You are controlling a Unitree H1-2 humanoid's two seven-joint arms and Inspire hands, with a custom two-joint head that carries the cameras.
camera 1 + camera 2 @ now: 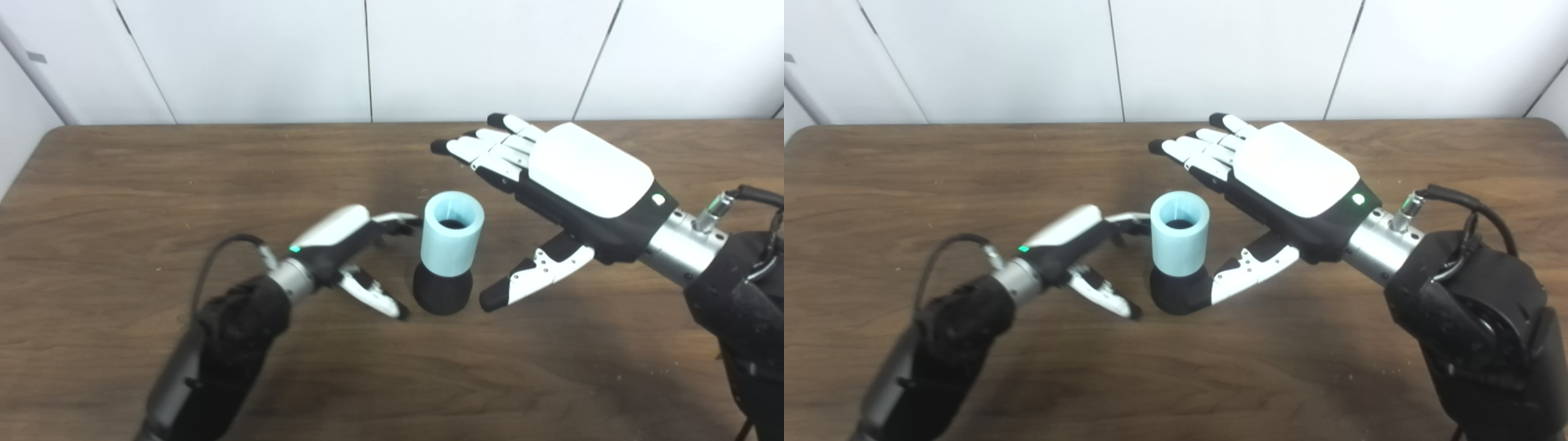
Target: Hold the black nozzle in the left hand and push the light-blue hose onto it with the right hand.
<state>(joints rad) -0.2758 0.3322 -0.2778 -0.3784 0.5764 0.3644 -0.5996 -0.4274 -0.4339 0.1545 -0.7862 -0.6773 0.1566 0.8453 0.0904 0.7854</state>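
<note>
The light-blue round plastic hose [452, 237] already sat upright on the black rounded nozzle [442, 294] on the brown wooden table [122, 184], and both the left hand [343, 251] and right hand [569, 184] were spread wide, holding nothing, so they should back away slowly without bumping it.

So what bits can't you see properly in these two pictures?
- How far the black nozzle reaches inside the light-blue hose: the hose wall hides it in both views.
- Whether the left hand touches the hose: its fingertips are blurred and right by the hose's edge in both.
- Whether the right hand thumb touches the nozzle: they overlap in the right eye view, though the left eye view shows a gap.
- Both arms are cut off at the bottom edge.
</note>
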